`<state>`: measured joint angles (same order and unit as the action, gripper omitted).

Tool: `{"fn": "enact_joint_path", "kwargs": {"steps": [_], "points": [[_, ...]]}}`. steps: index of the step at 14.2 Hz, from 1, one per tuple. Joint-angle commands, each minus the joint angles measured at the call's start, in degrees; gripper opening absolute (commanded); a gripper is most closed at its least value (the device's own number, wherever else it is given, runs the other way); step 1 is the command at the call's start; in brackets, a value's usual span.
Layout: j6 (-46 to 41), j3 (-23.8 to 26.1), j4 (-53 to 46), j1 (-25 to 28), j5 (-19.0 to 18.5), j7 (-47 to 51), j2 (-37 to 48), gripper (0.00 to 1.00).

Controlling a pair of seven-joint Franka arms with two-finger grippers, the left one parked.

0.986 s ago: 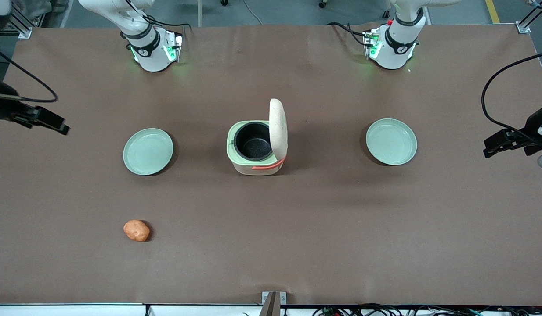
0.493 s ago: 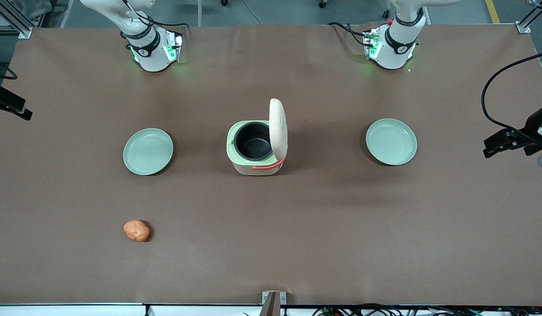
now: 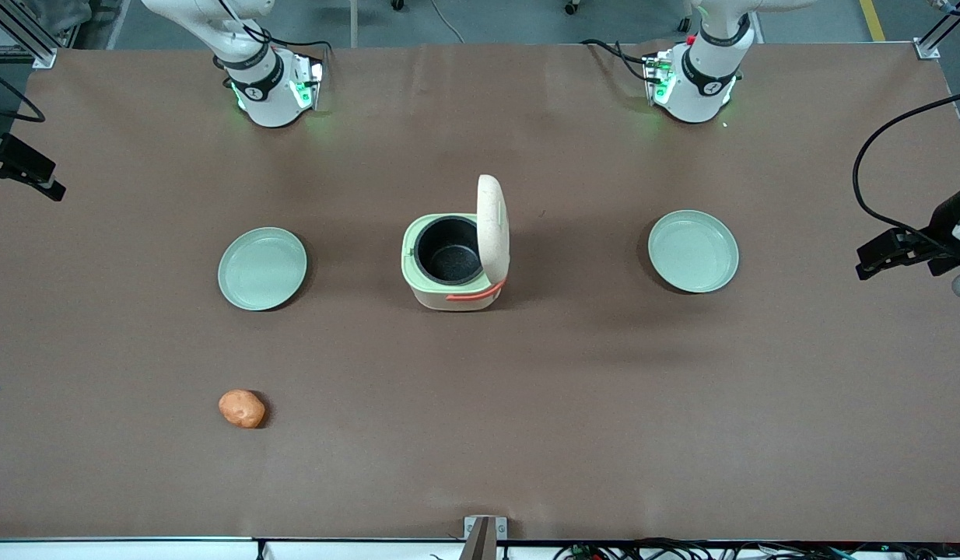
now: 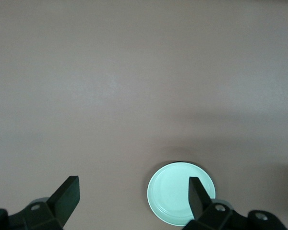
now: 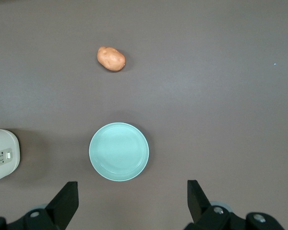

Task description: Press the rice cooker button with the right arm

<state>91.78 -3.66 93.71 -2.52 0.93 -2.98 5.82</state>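
I am holding the right arm's gripper (image 5: 129, 203) high at the working arm's end of the table, at the left edge of the front frame, its fingers (image 5: 67, 199) spread wide with nothing between them. The rice cooker (image 3: 455, 260) is sitting at the centre of the frame, lid standing upright and black pot showing, so I judge the press done or not yet begun. A green plate (image 3: 262, 268) is lying between gripper and cooker, and a potato (image 3: 241, 408) is resting low in the frame, nearer the camera, both well apart from the cooker.
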Motion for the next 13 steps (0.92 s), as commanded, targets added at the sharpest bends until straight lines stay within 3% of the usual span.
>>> {"fn": "enact_joint_path", "kwargs": {"steps": [1, 13], "points": [[1.4, 0.5, 2.5, -0.7, -0.7, -0.3, 1.9, 1.00], [2.3, 0.6, 2.2, -0.7, -1.0, 0.1, 1.5, 1.00]]}}
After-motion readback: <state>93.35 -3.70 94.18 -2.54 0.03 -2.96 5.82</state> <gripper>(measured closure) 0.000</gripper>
